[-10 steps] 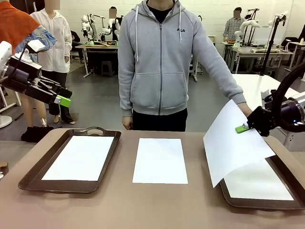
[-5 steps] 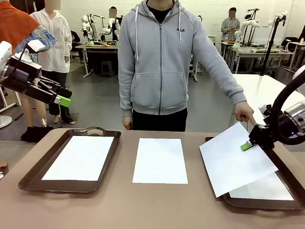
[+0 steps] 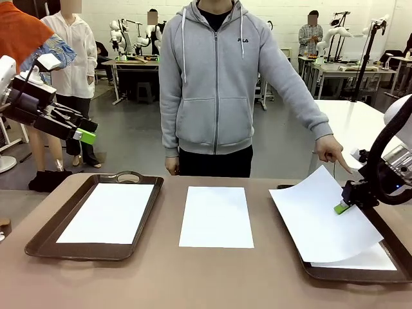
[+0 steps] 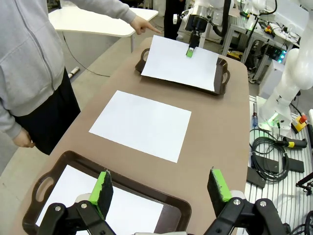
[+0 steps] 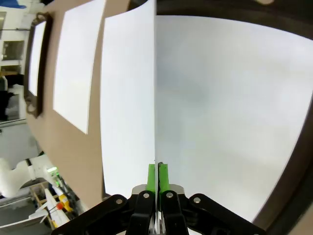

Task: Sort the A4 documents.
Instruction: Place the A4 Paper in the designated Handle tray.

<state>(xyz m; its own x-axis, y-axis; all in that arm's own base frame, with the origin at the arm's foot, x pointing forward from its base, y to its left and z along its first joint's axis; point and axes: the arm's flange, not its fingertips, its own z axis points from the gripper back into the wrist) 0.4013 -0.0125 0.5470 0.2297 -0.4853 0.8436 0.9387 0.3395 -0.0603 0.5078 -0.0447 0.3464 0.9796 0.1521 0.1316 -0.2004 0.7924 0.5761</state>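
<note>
Item, counter's near right corner: right tray, dark brown, holding one flat sheet of which a near strip shows. Item, over it: the held A4 sheet, the one being filed, lying skewed across the tray with its left edge hanging past the tray's left rim and its far part lifted off the stack. The right jaws are closed on this sheet's right edge, pinching it thinly between the green pads. Handling note, by judgement: the paper is limp and will bow or slide on air, so it should be set low and slow, turned until its edges run square with the sheet beneath, and drawn rightward until the overhang clears the rim. The jaws should part only once the paper rests flat, then back out level so the pads do not drag it askew. Item, counter's middle: a loose sheet, flat, apart from both trays, probably next to sort. Item, counter's left side: left tray with one sheet squared inside. Item, beyond the left edge, raised: the left jaws, wide open and empty. Item, far right edge: the person's hand, forefinger pointing down towards the right tray.
</note>
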